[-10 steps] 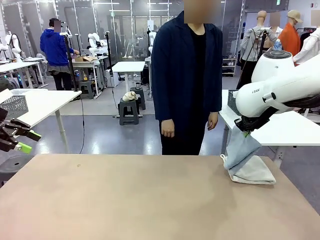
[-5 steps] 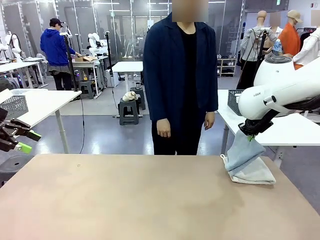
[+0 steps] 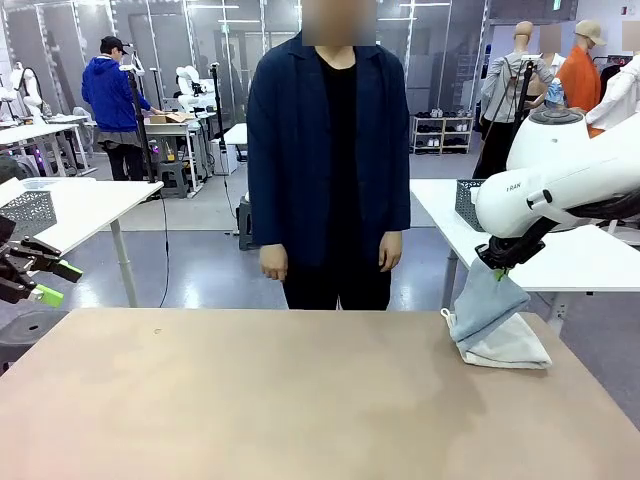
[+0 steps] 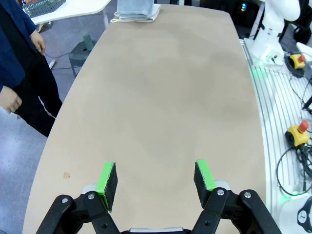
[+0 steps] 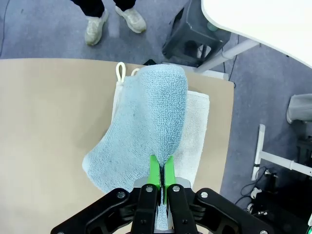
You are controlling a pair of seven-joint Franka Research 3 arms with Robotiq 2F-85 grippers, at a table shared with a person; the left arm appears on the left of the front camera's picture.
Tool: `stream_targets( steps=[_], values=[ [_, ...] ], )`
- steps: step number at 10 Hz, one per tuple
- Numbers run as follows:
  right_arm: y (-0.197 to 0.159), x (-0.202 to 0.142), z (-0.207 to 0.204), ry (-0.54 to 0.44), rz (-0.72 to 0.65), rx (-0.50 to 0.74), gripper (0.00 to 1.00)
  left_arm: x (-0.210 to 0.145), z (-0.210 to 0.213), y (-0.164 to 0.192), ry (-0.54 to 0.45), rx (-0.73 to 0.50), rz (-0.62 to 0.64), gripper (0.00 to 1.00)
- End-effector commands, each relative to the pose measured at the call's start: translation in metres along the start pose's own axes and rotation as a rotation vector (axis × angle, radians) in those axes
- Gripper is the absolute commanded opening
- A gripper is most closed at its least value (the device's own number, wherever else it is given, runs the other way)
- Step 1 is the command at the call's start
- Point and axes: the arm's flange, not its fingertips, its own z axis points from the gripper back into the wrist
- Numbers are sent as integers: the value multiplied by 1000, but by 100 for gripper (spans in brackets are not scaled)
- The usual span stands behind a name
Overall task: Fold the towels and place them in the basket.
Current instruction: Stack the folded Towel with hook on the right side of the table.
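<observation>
The right end effector [image 5: 160, 171] is pinched tight on a fold of the pale grey-blue towel [image 5: 142, 127], holding it up so that its lower end drapes over the cream-white towel [image 5: 195, 127], which lies folded at the far right corner of the tabletop [image 3: 280, 400]. The pinch takes in only a narrow edge of thick terry, so I judge the cloth could slip free if it is swung, or unfold as it hangs. Because the blue towel touches the white one, carrying it off might drag the white one out of its fold or toward the table edge, which is close on the right. The left end effector [image 4: 155, 178] hangs with its pads spread wide and nothing between them, at the near left, well apart from the cloth. A dark mesh basket [image 3: 466, 203] sits on a white side table at the far right, beyond the towels, so the carry has to cross a gap. Count: two towels, two end effectors, one person [image 3: 325, 170] standing at the far side.
</observation>
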Motion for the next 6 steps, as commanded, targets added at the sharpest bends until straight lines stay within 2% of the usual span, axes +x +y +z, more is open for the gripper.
stream_targets(
  steps=[1,5,6],
  values=[
    [-10,4,-4,1,10,-2,4,0,1,-2,-11,-3,-8,81],
    [-52,5,-27,48,1,38,4,0,1,-2,-11,-3,-8,81],
    [-60,3,-37,69,-4,13,4,0,1,-2,-11,-3,-8,81]
  ],
)
